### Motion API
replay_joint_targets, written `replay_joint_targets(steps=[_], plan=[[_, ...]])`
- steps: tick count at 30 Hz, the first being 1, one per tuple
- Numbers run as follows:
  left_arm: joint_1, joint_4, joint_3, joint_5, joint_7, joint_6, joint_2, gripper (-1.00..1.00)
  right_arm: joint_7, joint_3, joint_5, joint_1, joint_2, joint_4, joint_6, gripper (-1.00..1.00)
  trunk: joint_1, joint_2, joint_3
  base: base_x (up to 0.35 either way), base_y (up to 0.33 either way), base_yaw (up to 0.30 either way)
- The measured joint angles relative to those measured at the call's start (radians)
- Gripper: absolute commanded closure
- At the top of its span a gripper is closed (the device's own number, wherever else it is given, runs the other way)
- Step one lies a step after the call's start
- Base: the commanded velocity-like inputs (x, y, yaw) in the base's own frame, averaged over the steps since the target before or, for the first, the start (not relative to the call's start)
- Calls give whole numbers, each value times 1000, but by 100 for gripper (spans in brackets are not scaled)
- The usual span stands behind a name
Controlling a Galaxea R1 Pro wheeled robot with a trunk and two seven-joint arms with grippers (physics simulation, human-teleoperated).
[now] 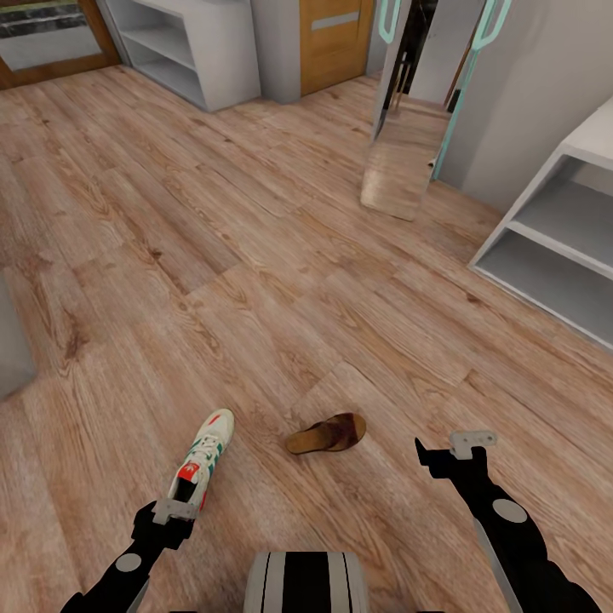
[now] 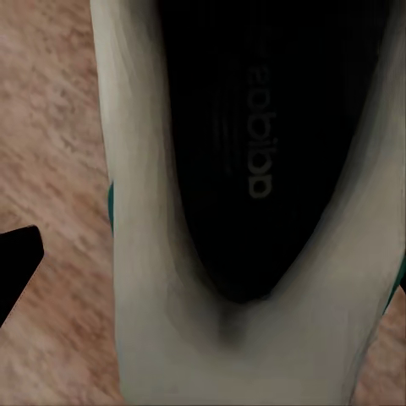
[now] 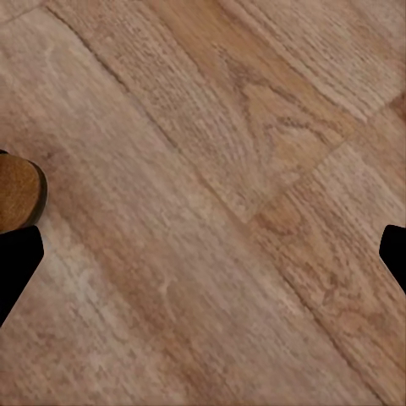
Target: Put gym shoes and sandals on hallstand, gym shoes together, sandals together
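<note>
One gym shoe (image 1: 203, 461) and one sandal (image 1: 328, 434) lie on the corridor floor (image 1: 281, 281); right jaws spread, left unclear

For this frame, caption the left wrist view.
Left end effector directly over the sneaker, looking into its dark insole, floor beside.

The gym shoe's (image 1: 200, 464) heel sits hidden behind the left gripper (image 1: 174, 511); the hallstand (image 1: 553, 247) runs off the head view's right edge.

text: "adidas" | on: dark insole of gym shoe (image 2: 254, 127) | view: left wrist
</note>
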Motion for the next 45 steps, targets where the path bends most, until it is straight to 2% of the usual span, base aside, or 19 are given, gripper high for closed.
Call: replay_joint_targets(steps=[13,14,39,45], plan=[[0,1,-1,-1,-3,-4,-2,-100,0,1,0,0,0,0,0,-100,0,0,0,1,1,0],[0,1,-1,-1,-3,-4,-2,100,0,1,0,0,0,0,0,-100,0,0,0,0,0,0],[0,-1,0,2,1,-3,0,100,0,2,0,0,0,0,0,-100,0,0,0,0,0,0],[0,-13,0,5,-1,-2,-5,100,0,3,2,0,0,0,1,-100,-3,1,23,0,0,0]])
